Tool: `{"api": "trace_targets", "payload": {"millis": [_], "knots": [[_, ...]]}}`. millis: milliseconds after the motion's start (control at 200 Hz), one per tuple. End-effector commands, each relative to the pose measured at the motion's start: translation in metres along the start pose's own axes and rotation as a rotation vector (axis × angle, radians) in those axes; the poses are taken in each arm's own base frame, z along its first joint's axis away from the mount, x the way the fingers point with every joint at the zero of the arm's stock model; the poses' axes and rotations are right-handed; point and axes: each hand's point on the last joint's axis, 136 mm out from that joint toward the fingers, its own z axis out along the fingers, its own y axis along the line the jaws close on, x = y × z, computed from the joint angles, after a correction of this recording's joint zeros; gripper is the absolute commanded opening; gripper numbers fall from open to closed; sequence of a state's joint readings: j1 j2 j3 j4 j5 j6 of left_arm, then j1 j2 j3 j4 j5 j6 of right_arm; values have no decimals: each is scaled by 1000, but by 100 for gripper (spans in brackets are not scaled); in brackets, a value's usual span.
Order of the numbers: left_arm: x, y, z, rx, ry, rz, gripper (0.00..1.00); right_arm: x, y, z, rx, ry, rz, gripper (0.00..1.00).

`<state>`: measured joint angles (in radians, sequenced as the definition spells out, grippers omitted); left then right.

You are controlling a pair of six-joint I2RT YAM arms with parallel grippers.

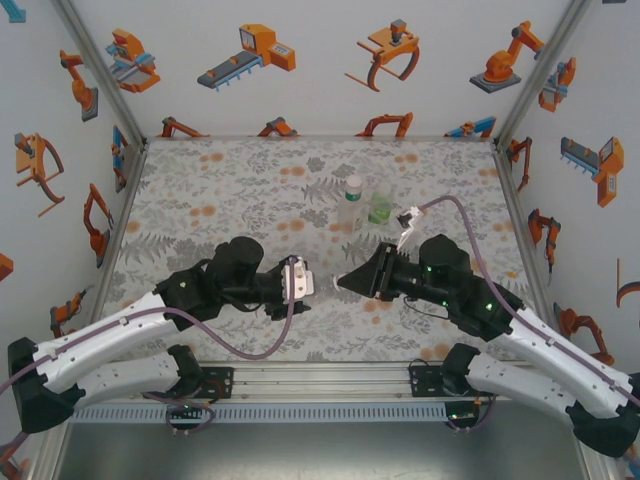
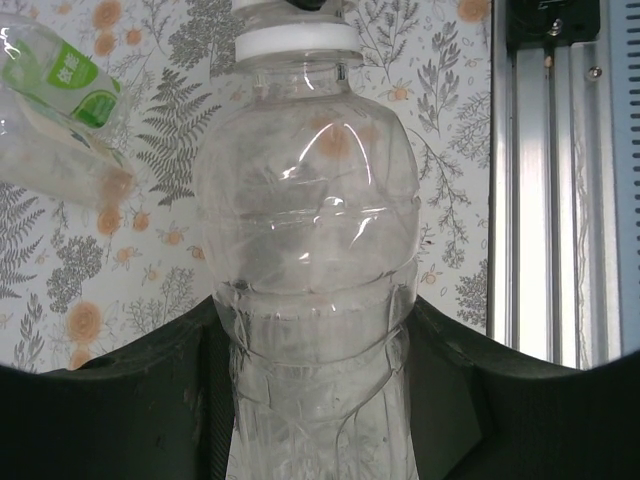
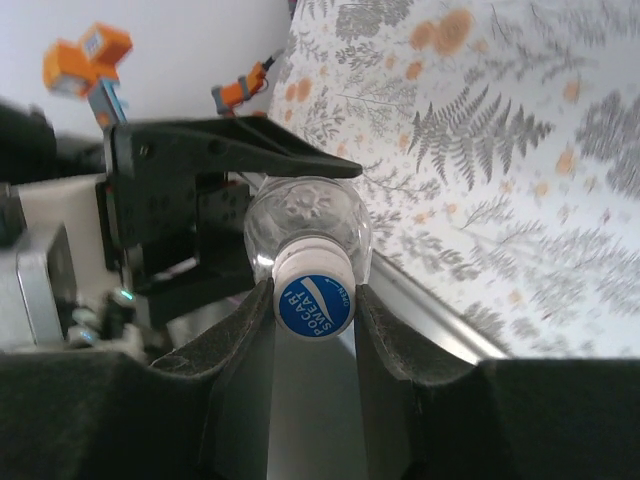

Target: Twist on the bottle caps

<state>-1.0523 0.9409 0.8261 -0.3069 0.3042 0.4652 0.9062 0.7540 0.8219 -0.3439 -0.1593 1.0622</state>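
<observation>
Left arm (image 1: 110,335) reaches from near left toward centre, wrist low, left gripper (image 1: 306,284) pointing right. Right arm (image 1: 540,335) mirrors it from near right, right gripper (image 1: 342,282) pointing left, so the two tips meet nose to nose over the middle of the counter (image 1: 220,190). Left fingers (image 2: 120,400) are clamped on the lower body of a clear bottle (image 2: 305,250), one on each side. The bottle is held off the counter, long axis roughly level and running left to right, neck toward the right gripper. Right fingers (image 3: 230,340) are closed against the sides of the bottle cap (image 3: 313,298), which sits on the bottle's neck; its blue printed top faces the right wrist camera. Cap axis is in line with the bottle's. Whether the thread is fully seated: cannot tell. Two more bottles stand upright, just beside each other, at far centre: a capped clear bottle (image 1: 352,200) and, to its right, a green-labelled bottle (image 1: 381,207), both well apart from the grippers.
</observation>
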Motion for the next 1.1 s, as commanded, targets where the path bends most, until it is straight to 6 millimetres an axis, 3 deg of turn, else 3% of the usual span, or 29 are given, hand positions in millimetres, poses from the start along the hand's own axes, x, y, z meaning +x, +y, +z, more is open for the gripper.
{"api": "trace_targets", "payload": {"millis": [0, 225, 285, 340, 411, 506, 651, 756, 886, 1096], "knots": [[-34, 4, -7, -22, -136, 49, 0, 0, -25, 3, 115, -31, 247, 7], [-31, -1, -7, 3, -133, 40, 0, -11, -14, 0, 95, -62, 182, 15], [-31, -2, -8, 7, -135, 37, 0, -16, -10, -5, 91, -81, 128, 24], [-30, -3, -9, 9, -138, 36, 0, -21, -4, -10, 78, -98, 73, 40], [-31, -5, -11, 14, -143, 33, 0, -27, 8, -18, 52, -118, -27, 52], [-31, -7, -12, 23, -143, 31, 0, -37, 29, -35, 15, -149, -190, 61], [-32, -13, -15, 54, -147, 31, 0, -42, 55, -54, -38, -172, -556, 62], [-33, -20, -17, 98, -156, 26, 0, -30, 76, -60, -142, -146, -826, 62], [-38, -34, -21, 181, -173, 20, 0, 7, 106, -72, -395, -69, -1146, 61], [-39, -41, -21, 227, -177, -9, 0, 48, 114, -89, -629, 5, -1464, 61]]}}
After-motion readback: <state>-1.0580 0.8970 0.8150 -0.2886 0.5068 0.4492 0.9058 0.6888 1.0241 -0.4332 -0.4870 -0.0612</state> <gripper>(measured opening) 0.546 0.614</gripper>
